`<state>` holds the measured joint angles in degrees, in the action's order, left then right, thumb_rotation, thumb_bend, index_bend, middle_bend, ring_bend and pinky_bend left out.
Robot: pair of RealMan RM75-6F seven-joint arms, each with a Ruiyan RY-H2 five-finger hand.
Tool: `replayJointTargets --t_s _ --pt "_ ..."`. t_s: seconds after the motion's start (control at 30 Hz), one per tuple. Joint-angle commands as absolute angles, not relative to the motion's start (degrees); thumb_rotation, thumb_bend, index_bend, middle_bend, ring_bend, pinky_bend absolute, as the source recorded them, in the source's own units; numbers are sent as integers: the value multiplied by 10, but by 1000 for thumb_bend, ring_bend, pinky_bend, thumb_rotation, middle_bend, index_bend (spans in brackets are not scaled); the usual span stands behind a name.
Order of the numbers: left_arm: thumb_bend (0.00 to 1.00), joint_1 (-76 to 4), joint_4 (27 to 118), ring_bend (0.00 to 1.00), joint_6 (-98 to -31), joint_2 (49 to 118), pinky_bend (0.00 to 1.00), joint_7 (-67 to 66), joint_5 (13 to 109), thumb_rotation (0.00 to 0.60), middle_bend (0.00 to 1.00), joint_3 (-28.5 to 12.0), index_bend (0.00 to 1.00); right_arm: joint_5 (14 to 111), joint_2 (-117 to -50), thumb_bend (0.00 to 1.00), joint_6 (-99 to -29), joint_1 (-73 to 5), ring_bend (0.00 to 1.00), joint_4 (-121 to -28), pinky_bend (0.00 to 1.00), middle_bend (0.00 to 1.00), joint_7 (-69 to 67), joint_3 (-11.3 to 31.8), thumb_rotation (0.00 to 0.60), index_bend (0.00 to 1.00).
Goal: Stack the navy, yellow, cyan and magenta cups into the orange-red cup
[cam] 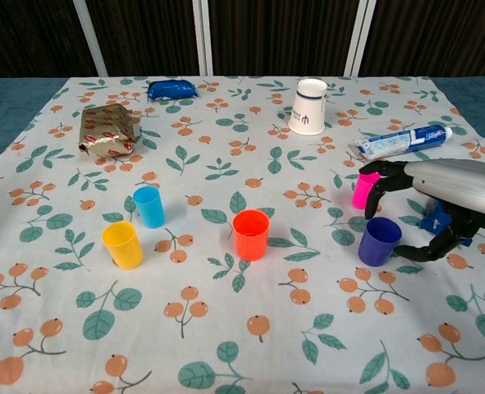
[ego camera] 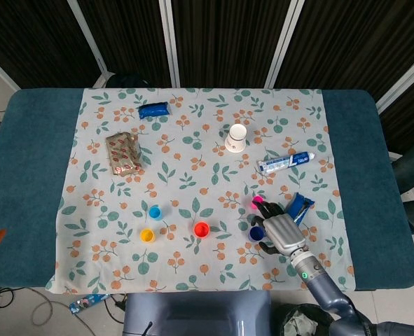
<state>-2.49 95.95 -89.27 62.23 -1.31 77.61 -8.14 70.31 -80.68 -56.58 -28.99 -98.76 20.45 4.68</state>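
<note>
Orange-red cup stands upright near the worktop's front centre. Right of it stands the navy cup; the magenta cup is right and slightly behind. Cyan cup and yellow cup stand to its left. Right robot hand arches beside the navy cup, fingers apart, holding nothing. Left robot hand is out of sight.

A teal-padded bench carried a pale cloth printed with green leaves and orange berries, while dark pleated curtains split by slanting white posts closed off the back, and grey floor with loose cables showed at the lower left.
</note>
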Motion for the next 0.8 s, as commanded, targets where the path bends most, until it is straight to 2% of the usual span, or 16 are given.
replayJointTargets --t_s 0.03,0.5,0.8 --pt "77 -25 960 0 -893 622 0 -14 776 600 0 -81 36 702 -808 388 -566 -291 39 -987 113 0 204 47 600 381" --pt "77 -24 961 0 -894 621 0 -12 776 600 0 -82 37 701 -807 389 -570 -300 43 -991 119 0 202 47 600 417" --pt "77 -23 962 0 -895 620 0 -11 775 600 0 -83 36 709 -749 389 -566 -316 43 -1069 129 0 202 66 600 418"
